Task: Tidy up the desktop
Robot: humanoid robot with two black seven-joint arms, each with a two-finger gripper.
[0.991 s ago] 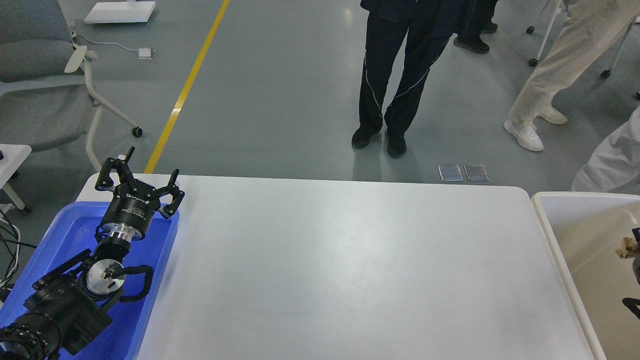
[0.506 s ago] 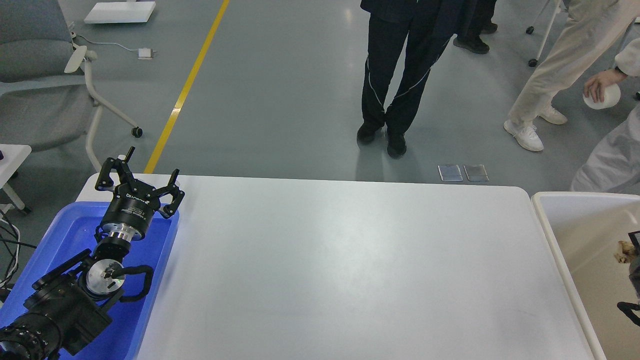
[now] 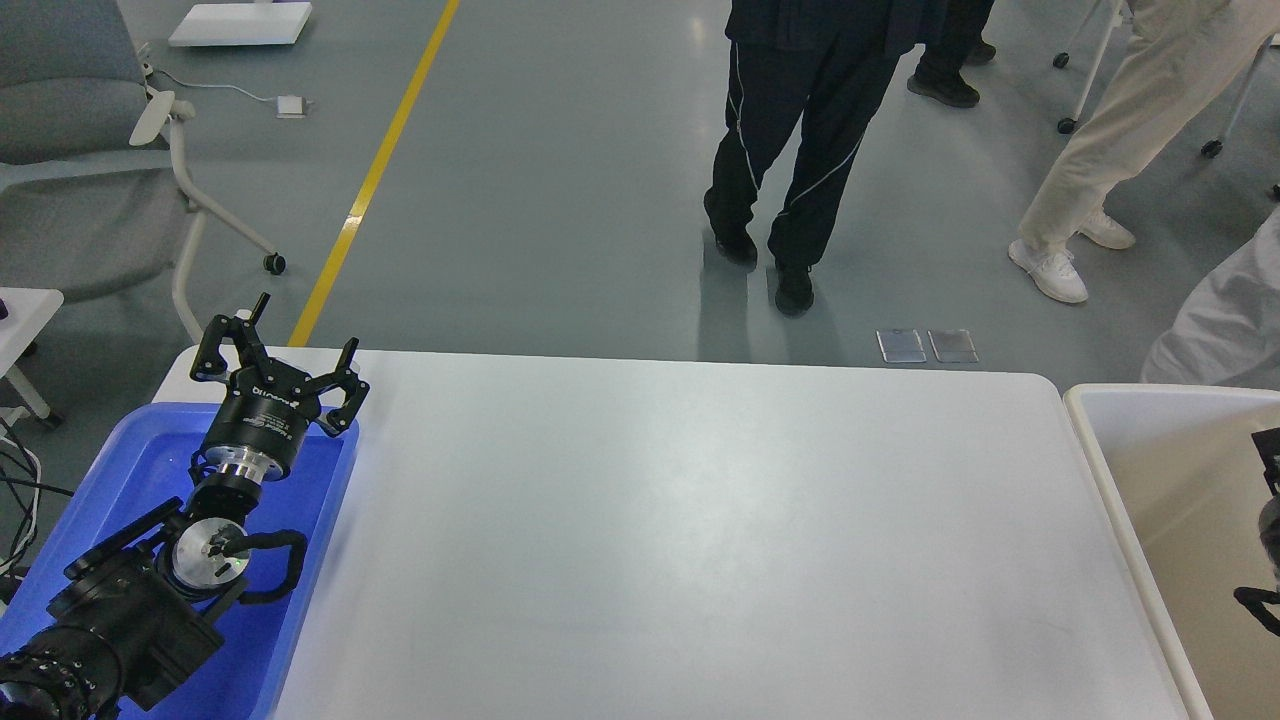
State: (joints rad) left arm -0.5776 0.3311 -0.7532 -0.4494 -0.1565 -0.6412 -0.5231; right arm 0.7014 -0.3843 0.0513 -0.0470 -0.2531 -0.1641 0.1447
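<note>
The white desktop (image 3: pixel 700 540) fills the middle of the head view and nothing lies on it. My left gripper (image 3: pixel 285 352) is open and empty, held above the far right corner of the blue tray (image 3: pixel 130 450). Only a small dark part of my right arm (image 3: pixel 1268 470) shows at the right edge, over the cream-white bin (image 3: pixel 1100 400). Its fingers cannot be told apart.
The blue tray stands against the desktop's left edge and the cream-white bin against its right edge. A person in dark trousers (image 3: pixel 790 150) stands beyond the far edge, with others at the back right. A grey chair (image 3: pixel 90 150) stands at the back left.
The brownish crumpled thing seen at the right edge over the bin no longer shows. The person in dark trousers has stepped. My left arm has not moved.
</note>
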